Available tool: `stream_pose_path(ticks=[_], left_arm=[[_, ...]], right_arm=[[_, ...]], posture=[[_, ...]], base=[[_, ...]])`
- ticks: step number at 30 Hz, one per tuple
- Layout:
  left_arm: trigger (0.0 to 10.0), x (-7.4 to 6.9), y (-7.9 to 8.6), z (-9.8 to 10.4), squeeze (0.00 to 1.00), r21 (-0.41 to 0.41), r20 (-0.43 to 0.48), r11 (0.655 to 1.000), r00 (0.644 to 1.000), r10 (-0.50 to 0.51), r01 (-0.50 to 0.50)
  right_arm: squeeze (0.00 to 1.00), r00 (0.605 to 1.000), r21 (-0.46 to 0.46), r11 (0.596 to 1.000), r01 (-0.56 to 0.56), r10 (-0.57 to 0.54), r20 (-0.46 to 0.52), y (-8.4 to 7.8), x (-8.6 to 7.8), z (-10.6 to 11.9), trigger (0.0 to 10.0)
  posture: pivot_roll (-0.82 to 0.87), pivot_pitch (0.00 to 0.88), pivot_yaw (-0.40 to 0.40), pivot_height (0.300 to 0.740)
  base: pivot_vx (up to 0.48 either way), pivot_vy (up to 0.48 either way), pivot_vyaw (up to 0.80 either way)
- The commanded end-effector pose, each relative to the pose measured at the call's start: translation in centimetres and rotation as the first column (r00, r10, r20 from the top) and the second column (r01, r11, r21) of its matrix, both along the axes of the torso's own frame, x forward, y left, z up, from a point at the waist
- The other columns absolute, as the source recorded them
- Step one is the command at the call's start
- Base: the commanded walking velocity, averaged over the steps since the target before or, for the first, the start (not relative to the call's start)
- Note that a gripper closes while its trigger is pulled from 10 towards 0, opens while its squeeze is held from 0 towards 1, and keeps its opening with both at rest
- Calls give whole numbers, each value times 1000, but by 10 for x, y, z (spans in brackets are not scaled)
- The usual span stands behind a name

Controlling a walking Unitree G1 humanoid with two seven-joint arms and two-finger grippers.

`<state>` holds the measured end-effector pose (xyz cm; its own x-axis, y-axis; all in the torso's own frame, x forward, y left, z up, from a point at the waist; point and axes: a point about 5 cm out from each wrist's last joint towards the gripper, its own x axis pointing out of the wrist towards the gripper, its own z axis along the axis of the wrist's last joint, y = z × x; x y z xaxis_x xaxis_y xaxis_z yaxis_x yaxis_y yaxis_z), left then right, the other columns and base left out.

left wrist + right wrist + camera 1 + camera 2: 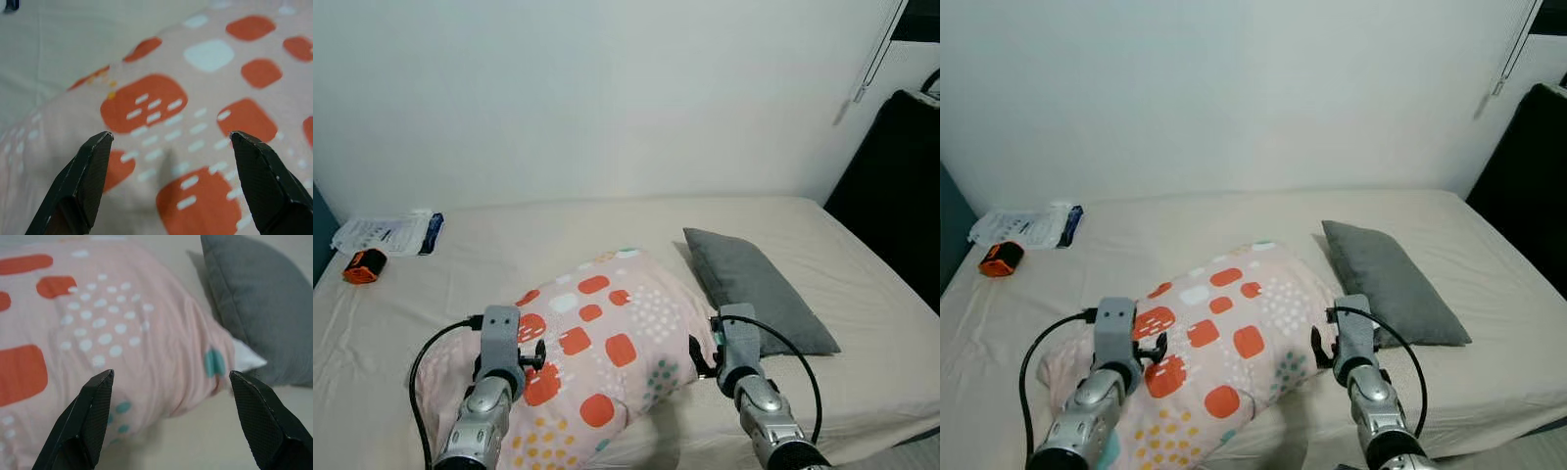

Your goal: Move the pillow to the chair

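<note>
The pink patterned pillow [592,343] lies on the bed [636,220], near its front edge, w/ its long axis running diagonally: the near-left end by the robot's left arm, the far-right end up toward the grey pillow [754,284], which it touches or nearly touches at the corner. The robot stands at the bed's edge w/ both arms forward, one on each side of the pink pillow.

Left hand [168,139] hovers just over the pillow's left portion, fingers spread wide apart, nothing between them; the orange-blotched fabric sits right below the fingertips. Right hand [171,377] is at the pillow's right flank, also spread apart and empty, looking along the side seam w/ the grey pillow just beyond. Whether either fingertip already touches the cloth is hard to tell from the wrist views; prob. not yet.

Key relation: the pillow sits between the two hands, straight ahead, so a two-sided squeeze looks like the likely next step. Both hands are about equally near, left over the top face, right at the edge. No chair is clearly identifiable; a dark object [896,186] stands at the bed's right.

At the far left of the bed lie a packet [386,233] and a small orange item [364,265], well apart from the pillow.
</note>
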<state>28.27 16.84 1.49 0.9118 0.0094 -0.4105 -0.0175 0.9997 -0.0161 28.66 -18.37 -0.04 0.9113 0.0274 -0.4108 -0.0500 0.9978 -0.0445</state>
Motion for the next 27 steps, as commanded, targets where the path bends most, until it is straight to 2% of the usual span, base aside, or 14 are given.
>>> stream_pose_path(ticks=[1, 4, 7, 12, 17, 19, 24, 27], left_arm=[[10000, 1, -5, 0, 0, 0, 3, 1000, 1000, -17, 17], [10000, 0, -7, -2, 0, 15, -15, 998, 998, -64, 64], [10000, -7, -5, -15, 0, 42, -81, 995, 993, -88, 91], [10000, -14, 0, -21, 0, 28, -125, 999, 991, -40, 44], [10000, -10, -1, -16, 0, 24, -108, 997, 992, -68, 71], [10000, -3, 3, -6, 0, 14, -58, 999, 998, -34, 35], [10000, 2, 5, 0, 0, 4, -31, 1000, 999, -9, 9], [10000, 3, -3, 0, 0, -16, -21, 1000, 1000, -15, 14]], right_arm=[[0, 999, 34, 999, 9, -8, -35, 2, -1, -4, 10000], [0, 998, 16, 1000, -23, 24, -53, 7, -2, -6, 10000], [0, 998, 9, 999, -33, 33, -46, 8, -2, -5, 10000], [0, 999, 100, 994, 41, -39, -29, 3, -3, -5, 10000], [0, 999, 92, 995, 40, -37, -39, 7, -6, -8, 10000], [0, 999, 105, 994, 20, -15, -49, 15, -7, -10, 10000], [0, 999, 105, 994, -13, 17, -37, 21, -4, -8, 10000], [0, 999, 97, 995, -38, 40, -20, 23, -1, -4, 10000]], posture=[[88, 0, -67, 740], [69, 0, -59, 740], [59, 0, -54, 740], [77, 0, -50, 740], [80, 0, -40, 740], [74, 0, -36, 740], [78, 0, -33, 740], [75, 0, -40, 740]], base=[[0, 0, 0], [0, 0, 0], [0, 0, 0], [0, 0, 0], [0, 0, 0], [0, 0, 0], [0, 0, 0], [0, 0, 0]])
